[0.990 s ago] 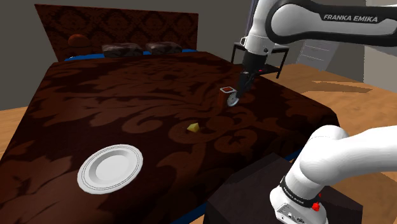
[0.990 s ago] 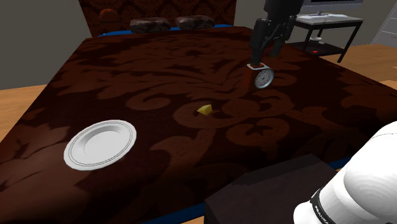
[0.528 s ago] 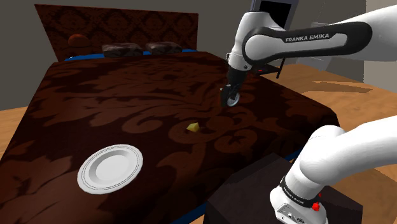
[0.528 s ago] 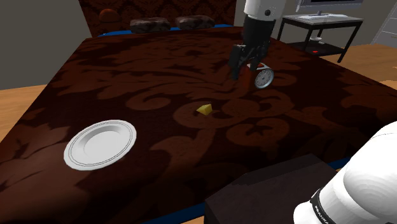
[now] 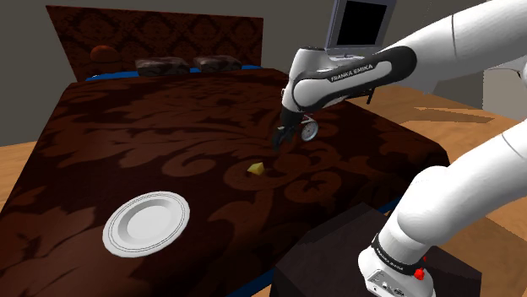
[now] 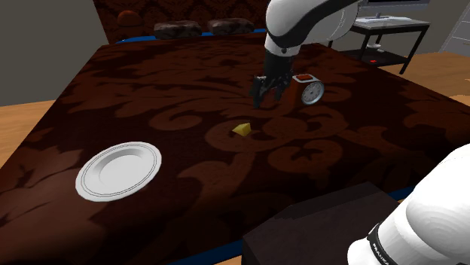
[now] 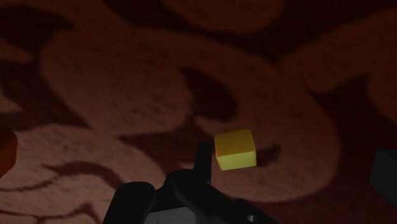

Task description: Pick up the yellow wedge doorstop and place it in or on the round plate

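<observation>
A small yellow wedge doorstop (image 5: 257,170) (image 6: 242,129) lies on the dark brown patterned bedspread, near its middle. The round white plate (image 5: 146,221) (image 6: 119,169) rests on the bedspread toward the near left corner, well apart from the wedge. My black gripper (image 5: 281,137) (image 6: 265,94) hangs open and holds nothing, a little above the cover, between the wedge and a small round clock (image 5: 309,129) (image 6: 311,90). In the wrist view the wedge (image 7: 235,149) lies on the cover just beyond one black finger (image 7: 202,159), untouched.
Two dark pillows (image 5: 160,66) (image 5: 218,62) lie at the headboard. A desk with a monitor (image 5: 359,25) stands past the bed's far right corner. My dark stand (image 5: 372,253) meets the bed's near edge. Wooden floor surrounds the bed.
The arm has swung away from above the clock, leftward and down toward the wedge. The gripper stayed open. Wedge, plate and clock have not moved.
</observation>
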Motion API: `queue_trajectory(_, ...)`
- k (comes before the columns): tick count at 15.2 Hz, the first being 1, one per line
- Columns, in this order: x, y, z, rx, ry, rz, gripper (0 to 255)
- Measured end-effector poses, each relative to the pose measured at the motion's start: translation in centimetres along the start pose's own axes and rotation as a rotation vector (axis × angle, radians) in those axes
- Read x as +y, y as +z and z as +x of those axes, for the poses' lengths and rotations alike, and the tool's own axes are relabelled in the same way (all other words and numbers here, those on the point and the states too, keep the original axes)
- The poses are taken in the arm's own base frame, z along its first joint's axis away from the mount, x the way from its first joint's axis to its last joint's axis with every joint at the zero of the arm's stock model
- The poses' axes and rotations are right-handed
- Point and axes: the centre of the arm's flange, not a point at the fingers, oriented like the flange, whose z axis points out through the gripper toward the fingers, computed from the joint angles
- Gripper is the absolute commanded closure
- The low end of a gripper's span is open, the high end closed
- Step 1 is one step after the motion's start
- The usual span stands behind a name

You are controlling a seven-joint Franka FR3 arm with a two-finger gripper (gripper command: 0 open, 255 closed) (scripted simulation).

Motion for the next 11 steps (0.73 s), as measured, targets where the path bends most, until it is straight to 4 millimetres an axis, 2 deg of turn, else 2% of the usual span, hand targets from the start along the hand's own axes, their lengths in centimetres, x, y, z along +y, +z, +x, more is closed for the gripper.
queue_trajectory(4, 0.4, 4.5, 2.7, 0.019, 0.012, 0.002, 0)
queue_trajectory(10, 1.0, 10.4, 7.2, 0.047, 0.030, 0.005, 0)
queue_trajectory(11, 1.2, 11.1, 7.5, 0.049, 0.032, 0.005, 0)
